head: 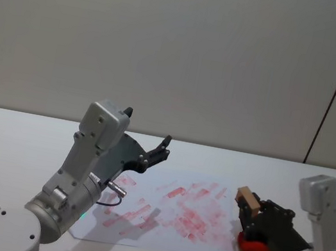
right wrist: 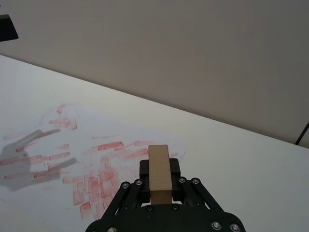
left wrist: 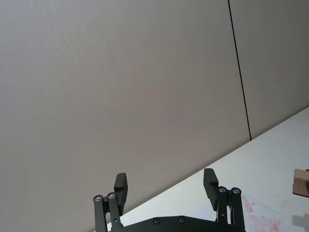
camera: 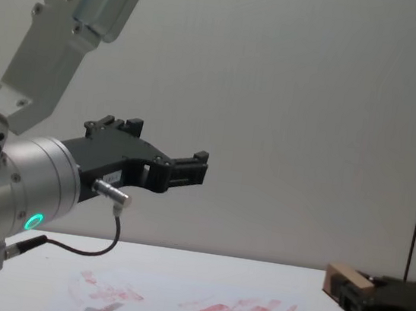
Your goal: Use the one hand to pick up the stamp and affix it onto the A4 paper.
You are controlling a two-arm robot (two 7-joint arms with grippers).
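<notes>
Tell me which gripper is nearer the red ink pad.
Right. The right gripper, shut on the stamp, hovers just above the red ink pad; the left gripper hangs across the A4 paper.

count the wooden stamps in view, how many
1. The stamp is clamped in the right gripper, raised by the right edge of the A4 paper. The left gripper hangs open above the paper.

The right gripper (head: 246,205) sits low, just past the right edge of the A4 paper (head: 200,235), and its black fingers are squeezed tight on the stamp (head: 248,198) (the block sticks up between them). The left gripper (head: 162,148) is held up high above the paper's left part, fingers spread wide with nothing in them, its silver arm bent up.
</notes>
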